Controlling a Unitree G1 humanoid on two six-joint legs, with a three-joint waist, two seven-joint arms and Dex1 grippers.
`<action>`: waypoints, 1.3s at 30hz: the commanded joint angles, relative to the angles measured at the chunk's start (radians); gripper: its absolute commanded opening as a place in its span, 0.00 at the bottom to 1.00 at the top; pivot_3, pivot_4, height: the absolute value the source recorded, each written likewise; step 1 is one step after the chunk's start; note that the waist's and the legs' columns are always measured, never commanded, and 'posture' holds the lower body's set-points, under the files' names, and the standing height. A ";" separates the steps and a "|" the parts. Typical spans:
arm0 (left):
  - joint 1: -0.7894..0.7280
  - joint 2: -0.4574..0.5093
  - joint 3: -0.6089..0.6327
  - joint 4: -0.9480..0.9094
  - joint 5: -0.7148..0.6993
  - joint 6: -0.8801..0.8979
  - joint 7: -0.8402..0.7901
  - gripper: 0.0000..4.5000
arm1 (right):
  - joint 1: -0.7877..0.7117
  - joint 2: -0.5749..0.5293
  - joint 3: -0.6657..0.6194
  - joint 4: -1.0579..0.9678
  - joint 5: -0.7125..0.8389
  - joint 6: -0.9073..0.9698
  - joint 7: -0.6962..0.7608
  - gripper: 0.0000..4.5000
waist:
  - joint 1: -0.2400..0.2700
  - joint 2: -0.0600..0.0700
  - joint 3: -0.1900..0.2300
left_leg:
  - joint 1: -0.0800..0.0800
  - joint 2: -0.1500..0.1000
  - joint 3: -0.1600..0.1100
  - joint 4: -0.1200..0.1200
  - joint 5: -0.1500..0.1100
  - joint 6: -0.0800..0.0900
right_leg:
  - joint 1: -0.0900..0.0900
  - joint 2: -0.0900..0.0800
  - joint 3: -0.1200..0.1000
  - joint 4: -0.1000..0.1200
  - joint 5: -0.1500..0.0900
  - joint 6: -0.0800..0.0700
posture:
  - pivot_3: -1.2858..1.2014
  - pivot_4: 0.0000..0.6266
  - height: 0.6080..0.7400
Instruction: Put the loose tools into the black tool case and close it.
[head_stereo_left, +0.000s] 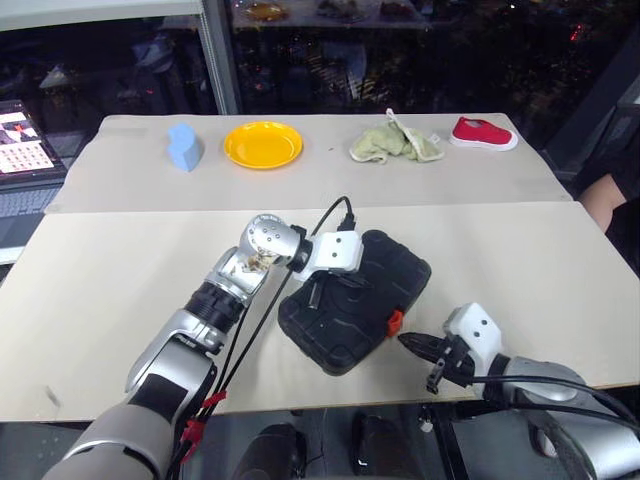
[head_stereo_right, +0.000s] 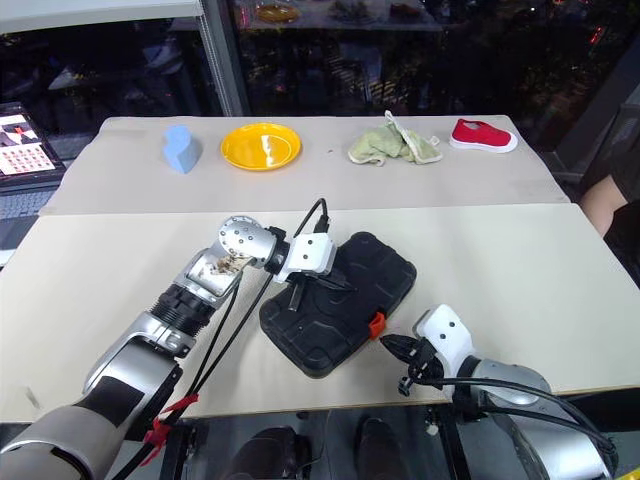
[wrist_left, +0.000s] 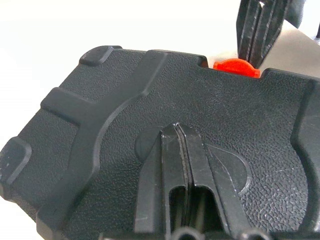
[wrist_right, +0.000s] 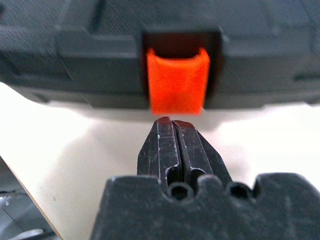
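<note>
Nearest the robot, the right claw (head_stereo_left: 415, 345) hovered at the counter's (head_stereo_left: 520, 270) front edge, its two black fingers pressed together and holding nothing. Its tips pointed at the small orange latch (head_stereo_left: 395, 322) of the black tool case (head_stereo_left: 355, 300), just short of it; the right wrist view showed a thin strip of counter between tip and latch (wrist_right: 177, 87). The case lay shut, ribbed shell up, near the counter's front middle. The left claw (wrist_left: 182, 145) rested on top of the lid with its fingers also together, gripping nothing. The left wrist view caught the right claw's closed fingers (wrist_left: 260, 30) rising beyond the latch. Farther back lay a blue block (head_stereo_left: 184, 147), a yellow plate (head_stereo_left: 263, 145), a crumpled green cloth (head_stereo_left: 395, 143) and a red shoe (head_stereo_left: 483, 133).
</note>
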 joint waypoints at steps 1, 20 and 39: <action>0.024 0.007 -0.043 0.048 0.059 0.010 -0.006 0.00 | -0.058 0.025 0.020 0.014 -0.018 -0.023 -0.019 0.00 | -0.001 0.000 0.000 | 0.000 0.000 0.000 0.000 0.000 0.000 | 0.000 0.000 0.000 0.000 0.000 0.000 | 0.52 0.24 1.00; 0.035 0.007 -0.033 0.060 0.061 0.006 0.008 0.00 | -0.035 -0.012 -0.075 -0.017 0.034 0.019 0.042 0.00 | 0.000 0.001 0.000 | -0.007 0.000 0.000 0.000 0.002 -0.003 | -0.008 0.001 -0.001 0.000 0.005 -0.005 | 0.52 0.24 1.00; 0.175 0.544 0.323 -0.253 -0.353 0.621 -0.304 1.00 | -0.010 -0.436 -0.730 0.167 0.511 0.224 0.571 0.94 | -0.002 0.000 0.005 | -0.008 0.002 0.001 -0.002 0.001 -0.002 | -0.011 0.003 -0.001 0.000 0.004 -0.007 | 0.52 0.24 1.00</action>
